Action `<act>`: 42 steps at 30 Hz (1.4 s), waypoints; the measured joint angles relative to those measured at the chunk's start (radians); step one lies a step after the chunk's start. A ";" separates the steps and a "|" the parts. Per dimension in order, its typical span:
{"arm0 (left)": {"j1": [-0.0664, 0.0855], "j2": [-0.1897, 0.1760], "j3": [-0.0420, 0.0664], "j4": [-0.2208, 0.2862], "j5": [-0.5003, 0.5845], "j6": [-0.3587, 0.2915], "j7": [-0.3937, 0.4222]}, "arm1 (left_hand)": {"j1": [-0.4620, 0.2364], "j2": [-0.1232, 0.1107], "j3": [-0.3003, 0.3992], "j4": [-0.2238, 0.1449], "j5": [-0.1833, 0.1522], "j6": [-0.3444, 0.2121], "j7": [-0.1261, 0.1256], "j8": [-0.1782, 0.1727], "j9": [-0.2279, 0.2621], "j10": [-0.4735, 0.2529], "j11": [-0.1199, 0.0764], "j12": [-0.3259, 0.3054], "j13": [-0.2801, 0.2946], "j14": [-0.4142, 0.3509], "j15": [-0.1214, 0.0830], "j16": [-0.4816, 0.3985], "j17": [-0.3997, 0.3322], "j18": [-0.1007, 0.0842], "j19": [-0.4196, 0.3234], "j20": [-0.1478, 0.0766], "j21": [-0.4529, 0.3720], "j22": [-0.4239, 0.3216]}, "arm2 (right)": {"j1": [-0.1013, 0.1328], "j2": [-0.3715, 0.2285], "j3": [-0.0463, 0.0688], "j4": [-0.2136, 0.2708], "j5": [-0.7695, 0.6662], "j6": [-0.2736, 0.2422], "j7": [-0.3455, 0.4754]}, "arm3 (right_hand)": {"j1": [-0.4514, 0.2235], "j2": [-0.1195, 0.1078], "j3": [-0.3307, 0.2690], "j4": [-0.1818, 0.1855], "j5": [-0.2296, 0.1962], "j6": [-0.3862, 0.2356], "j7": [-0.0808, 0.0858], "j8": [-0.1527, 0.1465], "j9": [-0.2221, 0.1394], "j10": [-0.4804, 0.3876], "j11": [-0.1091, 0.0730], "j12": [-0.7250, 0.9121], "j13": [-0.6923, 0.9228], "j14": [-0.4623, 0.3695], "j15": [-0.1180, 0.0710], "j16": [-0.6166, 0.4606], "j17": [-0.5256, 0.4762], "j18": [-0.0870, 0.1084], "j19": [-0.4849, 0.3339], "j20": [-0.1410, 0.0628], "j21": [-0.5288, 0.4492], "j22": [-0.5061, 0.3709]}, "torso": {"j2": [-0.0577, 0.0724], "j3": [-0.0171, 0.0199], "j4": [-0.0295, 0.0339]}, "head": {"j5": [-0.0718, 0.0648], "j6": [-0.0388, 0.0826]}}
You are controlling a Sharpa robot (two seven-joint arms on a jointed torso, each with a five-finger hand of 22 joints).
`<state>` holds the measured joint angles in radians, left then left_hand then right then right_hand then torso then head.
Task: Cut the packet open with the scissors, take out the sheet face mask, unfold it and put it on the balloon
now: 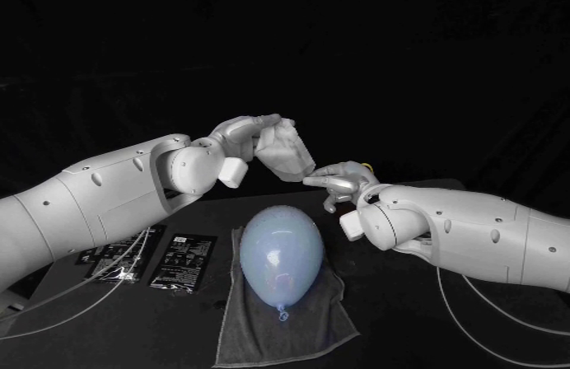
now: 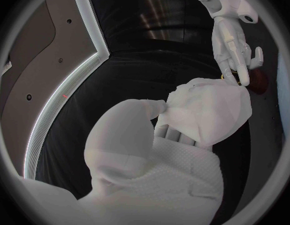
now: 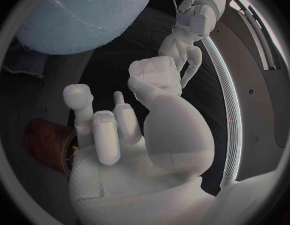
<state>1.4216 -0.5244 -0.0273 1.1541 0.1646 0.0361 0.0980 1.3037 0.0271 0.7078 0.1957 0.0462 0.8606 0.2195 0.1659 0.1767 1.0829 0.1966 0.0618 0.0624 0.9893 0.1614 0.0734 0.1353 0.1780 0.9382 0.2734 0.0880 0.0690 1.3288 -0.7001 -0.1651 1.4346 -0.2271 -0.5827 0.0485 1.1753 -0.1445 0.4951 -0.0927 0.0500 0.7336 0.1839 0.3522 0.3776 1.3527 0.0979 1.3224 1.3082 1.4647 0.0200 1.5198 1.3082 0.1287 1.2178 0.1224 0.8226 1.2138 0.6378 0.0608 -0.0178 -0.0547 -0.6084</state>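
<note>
My left hand (image 1: 252,138) is raised above the table and holds a folded white sheet mask (image 1: 287,156) in its fingers. The folded mask (image 2: 210,110) also appears in the left wrist view, sticking out past the left hand (image 2: 154,150). My right hand (image 1: 340,180) is just right of it, with one fingertip touching the mask's lower corner. Its fingers (image 2: 229,55) reach the mask's edge; I see no grip. In the right wrist view the mask (image 3: 154,71) sits by the thumb tip of the right hand (image 3: 129,130). Below the hands, a pale blue balloon (image 1: 282,252) lies on a grey towel (image 1: 311,324).
Black packets (image 1: 183,263) and a second lot (image 1: 115,259) lie flat on the table left of the towel, under my left arm. A brown round object (image 3: 48,142) stands behind my right hand. Thin white cables (image 1: 475,315) hang along both arms.
</note>
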 measured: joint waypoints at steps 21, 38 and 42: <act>-0.001 -0.010 0.000 0.006 0.002 0.004 0.001 | -0.115 -0.136 -0.205 0.090 0.000 -0.073 -0.016 -0.031 -0.012 -0.098 0.024 0.000 0.000 -0.026 0.019 0.000 -0.006 -0.001 0.004 0.004 -0.006 -0.002 | 0.001 -0.087 0.000 0.095 -0.259 -0.036 0.031 | 0.026 0.004 -0.047 -0.007 0.000 -0.007 0.003 0.003 -0.011 -0.029 0.002 -0.019 0.000 0.000 0.007 -0.011 -0.001 0.018 -0.015 0.011 -0.034 -0.021 | 0.000 0.0002 0.0001 | 0.008 0.015; -0.023 -0.023 -0.002 0.008 0.006 0.040 0.007 | -0.466 -0.066 -0.520 0.100 0.000 -0.138 -0.026 -0.054 -0.027 -0.129 0.033 0.000 0.000 -0.055 0.026 0.000 -0.009 -0.001 -0.013 0.012 -0.012 -0.002 | 0.061 -0.137 0.009 0.155 -0.454 -0.161 0.142 | 0.068 0.045 -0.037 -0.006 0.000 0.063 -0.007 0.008 -0.037 0.019 -0.008 0.029 0.000 0.000 0.007 0.008 0.000 0.016 0.037 0.001 0.041 0.014 | 0.000 -0.0016 0.0002 | 0.009 0.033; -0.033 -0.025 -0.002 0.001 0.005 0.062 0.002 | -0.516 -0.054 -0.576 0.101 0.000 -0.154 -0.032 -0.059 -0.031 -0.133 0.032 0.000 0.000 -0.059 0.026 0.000 -0.010 -0.001 -0.019 0.014 -0.012 -0.002 | 0.093 -0.133 0.010 0.138 -0.487 -0.158 0.166 | 0.090 0.068 -0.006 -0.018 0.000 0.113 -0.017 0.008 -0.052 0.067 -0.017 0.080 -0.001 0.000 -0.005 0.026 0.000 0.009 0.078 -0.006 0.122 0.052 | 0.000 -0.0018 0.0005 | 0.007 0.038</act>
<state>1.3883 -0.5489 -0.0296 1.1547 0.1696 0.0984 0.1004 0.7874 -0.0267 0.1322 0.2967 0.0464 0.7070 0.1877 0.1064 0.1455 0.9503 0.2289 0.0618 0.0621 0.9303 0.1874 0.0734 0.1253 0.1769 0.9197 0.2871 0.0765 0.0672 1.4213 -0.8335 -0.1547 1.5730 -0.7146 -0.7403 0.2145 1.2656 -0.0768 0.4894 -0.1102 0.0499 0.8470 0.1671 0.3598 0.3255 1.4197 0.0811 1.4020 1.3073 1.4646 0.0155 1.5460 1.3081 0.1382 1.2960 0.1166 0.9442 1.2662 0.6375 0.0590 -0.0174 -0.0479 -0.5708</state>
